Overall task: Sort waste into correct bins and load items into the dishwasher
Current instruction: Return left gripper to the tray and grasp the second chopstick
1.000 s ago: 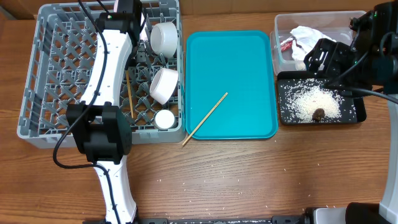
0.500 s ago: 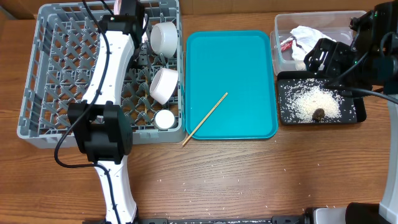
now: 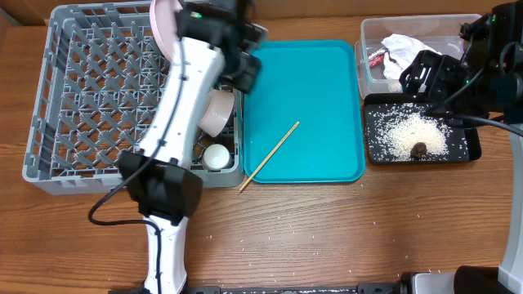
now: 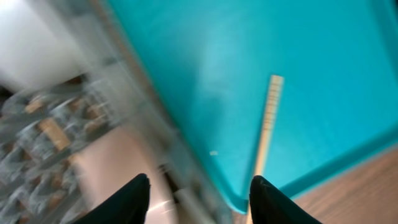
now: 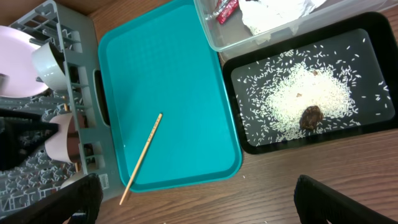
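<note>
The grey dishwasher rack point(image 3: 82, 106) holds an upright plate point(image 3: 162, 24), two bowls point(image 3: 214, 114) and a small cup point(image 3: 216, 155). My left gripper point(image 3: 248, 69) hovers over the rack's right wall, beside the teal tray; its jaws point(image 4: 199, 199) stand apart with nothing between them. One chopstick point(image 3: 274, 151) lies slanted on the teal tray, also showing in the blurred left wrist view point(image 4: 266, 124). The clear tub point(image 3: 372, 77) holds a napkin point(image 3: 407, 45) and a red wrapper point(image 3: 376, 57). Rice point(image 3: 409, 131) and a brown lump point(image 3: 418, 149) lie in the black tray point(image 3: 470, 153). My right gripper point(image 5: 199, 202) is wide open, high above the table.
The teal tray point(image 3: 310, 82) sits between the rack and the two bins. The chopstick's lower end sticks out over the tray's front left corner. The wooden table in front is bare. My left arm point(image 3: 176, 122) lies across the rack's right part.
My left arm has swung right, from the rack's back middle to its right wall by the teal tray, and its jaws have come apart. The right arm has stayed put.
</note>
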You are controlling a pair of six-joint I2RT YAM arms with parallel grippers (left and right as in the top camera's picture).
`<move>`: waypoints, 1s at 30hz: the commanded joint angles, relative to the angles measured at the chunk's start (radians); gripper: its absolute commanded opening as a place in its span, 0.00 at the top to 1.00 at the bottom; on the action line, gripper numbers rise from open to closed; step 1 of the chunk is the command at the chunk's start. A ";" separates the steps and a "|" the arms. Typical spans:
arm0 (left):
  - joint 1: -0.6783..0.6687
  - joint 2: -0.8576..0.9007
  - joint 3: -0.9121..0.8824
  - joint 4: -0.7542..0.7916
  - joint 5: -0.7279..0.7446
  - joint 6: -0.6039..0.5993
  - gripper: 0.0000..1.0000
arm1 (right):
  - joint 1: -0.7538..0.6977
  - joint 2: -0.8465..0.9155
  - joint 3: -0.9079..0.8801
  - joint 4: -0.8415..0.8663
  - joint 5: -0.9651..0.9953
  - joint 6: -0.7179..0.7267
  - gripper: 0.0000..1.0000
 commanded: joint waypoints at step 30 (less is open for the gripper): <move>-0.184 -0.025 -0.735 0.454 0.079 0.079 0.63 | -0.003 -0.005 0.006 0.002 0.011 0.000 0.00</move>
